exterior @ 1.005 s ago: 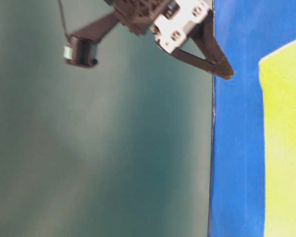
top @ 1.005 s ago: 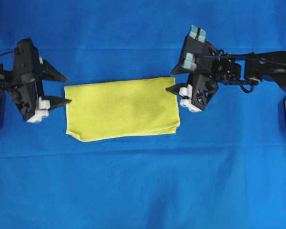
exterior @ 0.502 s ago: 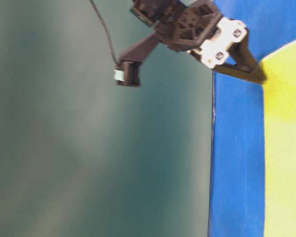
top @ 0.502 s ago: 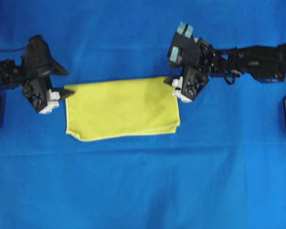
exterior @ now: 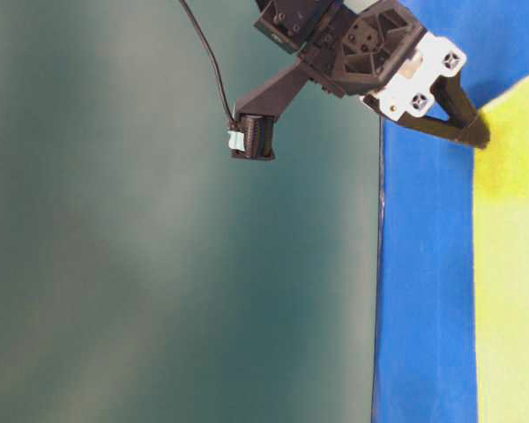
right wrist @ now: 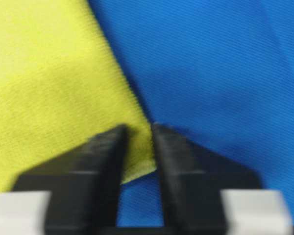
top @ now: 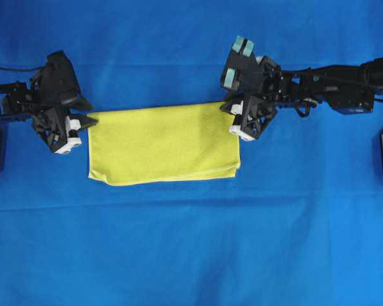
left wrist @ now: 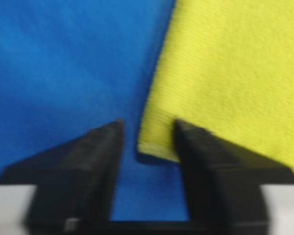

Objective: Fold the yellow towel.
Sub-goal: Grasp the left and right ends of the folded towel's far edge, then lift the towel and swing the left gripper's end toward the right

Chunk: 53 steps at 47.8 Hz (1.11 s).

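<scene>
Already doubled into a rectangle, the yellow towel (top: 163,143) lay flat at the middle of the blue cloth backdrop (top: 191,242) as both arms worked its far edge. The left gripper (top: 89,123) sat at the towel's far left corner; its wrist view showed the fingers (left wrist: 90,161) part-open, with the corner lying in the gap and one finger resting on the cloth, the pinch apparently not yet made. The right gripper (top: 233,109) sat at the far right corner, and its wrist view showed the jaws drawn narrow with the corner's tip between them, seemingly nipping the fabric, though blur left firm contact uncertain. The step in hand appeared to be seizing both far corners for a second fold. That fold would call for the left jaws to finish closing, then both corners to rise together and travel evenly toward the near hem so the layers stay square.
</scene>
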Motion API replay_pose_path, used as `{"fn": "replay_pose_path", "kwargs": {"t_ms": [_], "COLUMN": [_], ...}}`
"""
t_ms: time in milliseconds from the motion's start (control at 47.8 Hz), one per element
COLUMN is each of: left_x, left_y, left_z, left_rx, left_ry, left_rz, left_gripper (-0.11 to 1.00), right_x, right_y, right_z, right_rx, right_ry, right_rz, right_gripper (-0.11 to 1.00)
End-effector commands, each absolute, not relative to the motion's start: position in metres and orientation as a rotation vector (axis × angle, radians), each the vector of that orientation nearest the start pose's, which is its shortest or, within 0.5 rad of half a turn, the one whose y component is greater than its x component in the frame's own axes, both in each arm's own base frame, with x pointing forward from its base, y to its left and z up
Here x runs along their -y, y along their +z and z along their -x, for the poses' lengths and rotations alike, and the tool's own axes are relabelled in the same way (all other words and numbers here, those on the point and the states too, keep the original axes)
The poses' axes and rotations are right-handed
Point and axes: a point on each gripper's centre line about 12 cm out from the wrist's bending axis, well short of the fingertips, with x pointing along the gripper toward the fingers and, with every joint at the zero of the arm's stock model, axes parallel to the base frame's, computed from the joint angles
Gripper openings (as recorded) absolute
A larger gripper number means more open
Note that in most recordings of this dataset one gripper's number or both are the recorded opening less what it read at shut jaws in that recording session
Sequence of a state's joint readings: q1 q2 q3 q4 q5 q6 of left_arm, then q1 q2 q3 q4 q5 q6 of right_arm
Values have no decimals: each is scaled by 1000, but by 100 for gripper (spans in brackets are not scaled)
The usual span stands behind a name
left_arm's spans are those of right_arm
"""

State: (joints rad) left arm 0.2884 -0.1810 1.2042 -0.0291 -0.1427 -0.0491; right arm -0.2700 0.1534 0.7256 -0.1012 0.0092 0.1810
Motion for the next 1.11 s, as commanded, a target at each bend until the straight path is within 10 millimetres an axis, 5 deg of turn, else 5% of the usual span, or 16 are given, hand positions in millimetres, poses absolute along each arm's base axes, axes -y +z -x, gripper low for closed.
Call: {"fn": "replay_pose_path", "kwargs": {"t_ms": [0, 63, 126, 460, 753, 1088], "left_x": [-70, -70, -70, -69, -56, -32], "left_y": [89, 89, 89, 100, 163, 223], "left_z": [-229, -229, -229, -233, -243, -228], "left_rx": [-857, -858, -858, -844, -779, -589], "left_ry": [310, 310, 306, 296, 236, 152], "left_rz": [196, 196, 187, 174, 146, 116], "left_gripper": [26, 12, 3, 3, 3, 3], "right_x": [98, 97, 95, 95, 93, 67], "right_y": [97, 96, 96, 108, 170, 237], "right_z": [-359, -359, -359, -358, -348, -326], "right_rx": [-862, -863, -865, -842, -756, -647], "right_ry": [-281, -279, -276, -284, -291, -240], "right_rz": [-184, -184, -182, -195, -176, -138], "right_gripper": [13, 2, 2, 2, 2, 2]}}
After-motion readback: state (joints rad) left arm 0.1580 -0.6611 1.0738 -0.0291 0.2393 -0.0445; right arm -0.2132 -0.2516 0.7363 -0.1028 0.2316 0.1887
